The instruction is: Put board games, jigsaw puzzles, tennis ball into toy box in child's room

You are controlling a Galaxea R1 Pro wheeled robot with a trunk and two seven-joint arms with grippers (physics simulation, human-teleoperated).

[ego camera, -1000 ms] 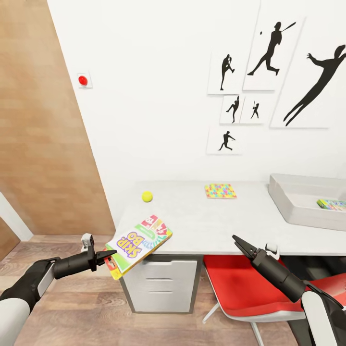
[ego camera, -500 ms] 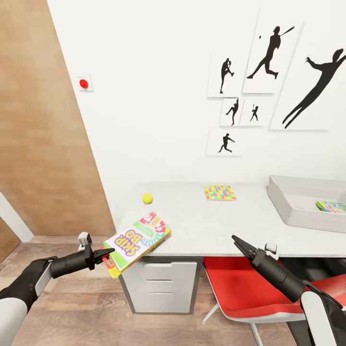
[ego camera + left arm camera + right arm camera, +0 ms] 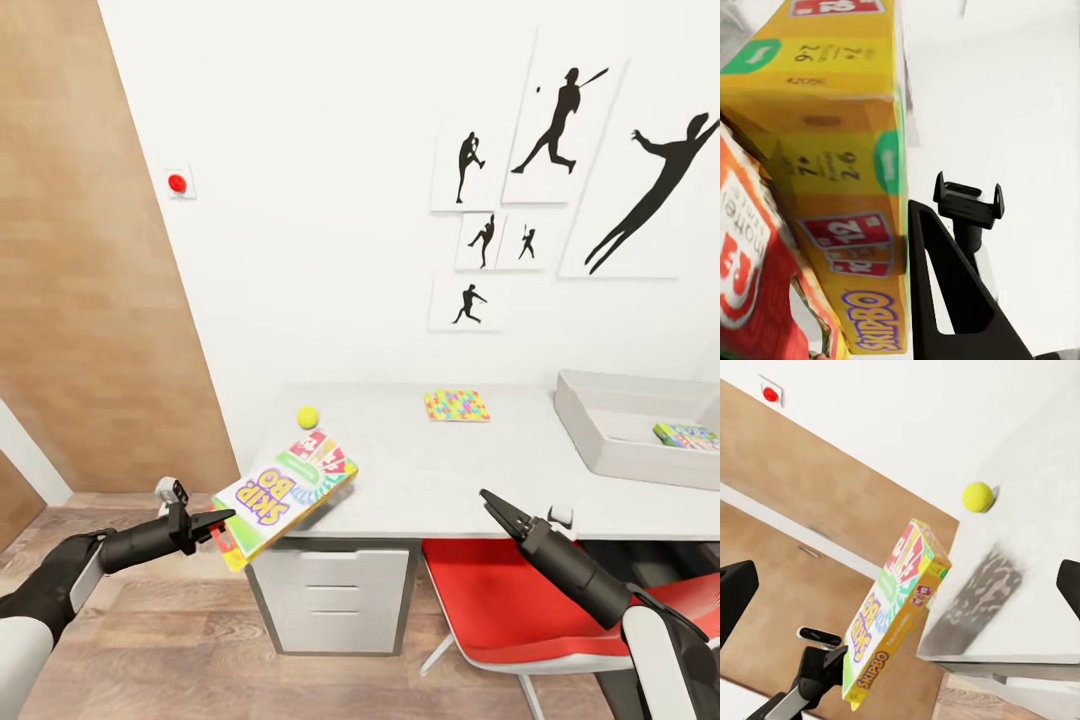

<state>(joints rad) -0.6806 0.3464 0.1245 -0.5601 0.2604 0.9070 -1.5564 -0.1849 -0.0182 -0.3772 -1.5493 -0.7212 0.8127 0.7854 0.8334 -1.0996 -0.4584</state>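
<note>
Left gripper (image 3: 218, 524) clamped on a corner of the Skip-Bo board game (image 3: 286, 489) — box tilted, jutting past the table (image 3: 420, 480) edge. Tennis ball (image 3: 307, 416) just beyond the box, jigsaw puzzle (image 3: 456, 405) further right. Right gripper (image 3: 492, 505) empty, fingers apart, at the table's front edge — toy box (image 3: 620, 430) up to its right, another game (image 3: 686, 436) inside.

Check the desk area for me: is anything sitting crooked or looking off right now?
Only the Skip-Bo game box looks off: it is tilted, pinched at one corner by the left end effector past the table's corner. The tennis ball and jigsaw puzzle lie normally.
</note>
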